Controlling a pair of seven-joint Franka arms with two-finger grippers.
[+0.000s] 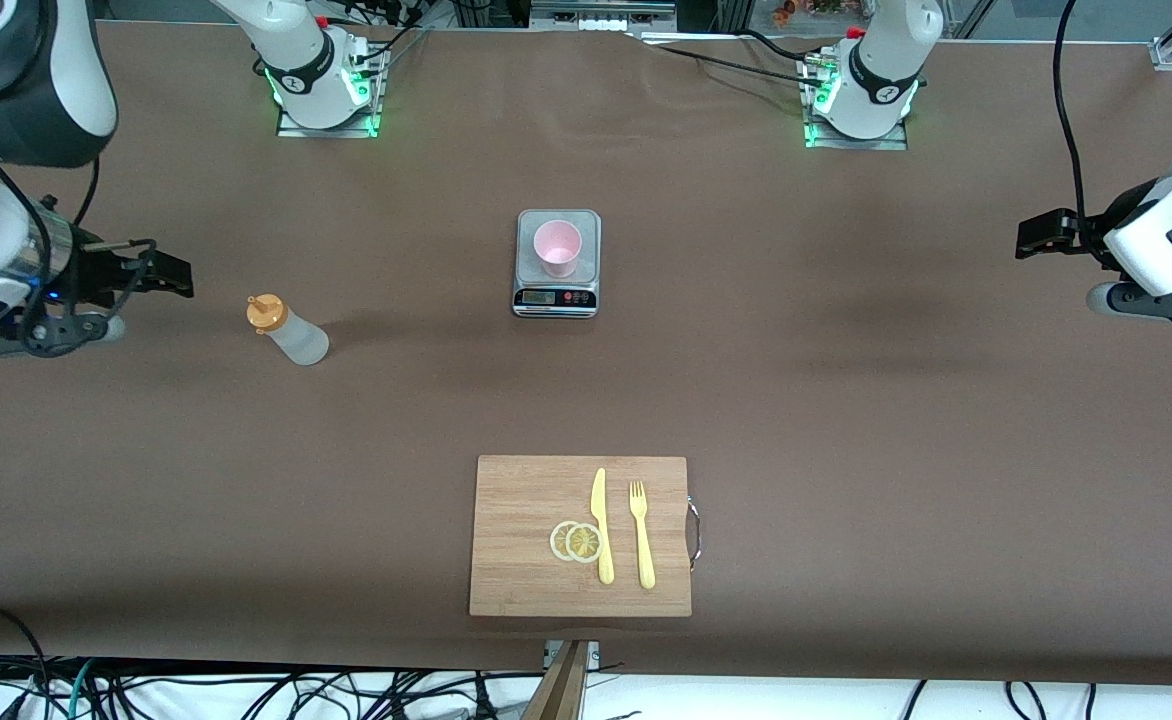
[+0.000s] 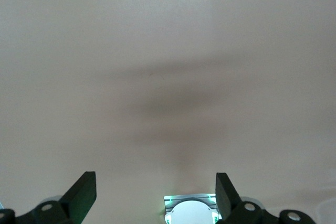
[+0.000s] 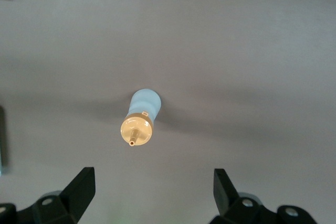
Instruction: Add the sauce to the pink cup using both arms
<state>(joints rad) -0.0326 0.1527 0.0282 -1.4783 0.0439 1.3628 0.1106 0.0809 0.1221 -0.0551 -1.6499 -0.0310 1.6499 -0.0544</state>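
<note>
Front view | translucent sauce (image 1: 289, 331) upright | tapered pink cup (image 1: 557, 247) on scale (image 1: 557, 297) | left hand (image 1: 1031, 238), right hand (image 1: 172, 276) — both agape, empty

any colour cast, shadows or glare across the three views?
Front view: even light, soft arm shadows on the brown table, green glow at both bases. Left wrist view: washed-out beige, blurry shadow mid-frame. Right wrist view: bluish cast; the translucent squeeze bottle with orange cap reads pale blue, with a faint shadow streak.

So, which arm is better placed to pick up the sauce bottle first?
The right arm: its open gripper hangs beside the translucent orange-capped squeeze bottle. The left gripper waits open at the table's left-arm end.
</note>
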